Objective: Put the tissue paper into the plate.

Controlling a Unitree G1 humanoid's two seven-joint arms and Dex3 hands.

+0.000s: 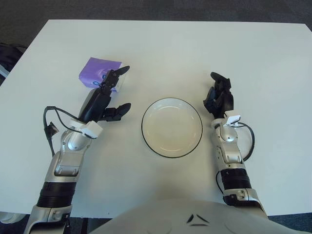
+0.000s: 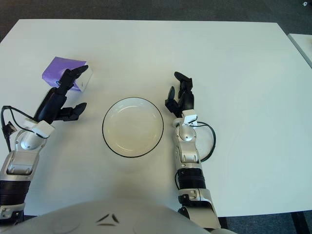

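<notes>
No legible text, brand, number or sign anywhere, small printed marks on the purple tissue paper pack too small to read, white desk unmarked

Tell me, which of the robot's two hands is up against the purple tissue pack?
Its left hand: its fingertips overlap the purple tissue pack. The right hand sits across the plate, far from it.
</notes>
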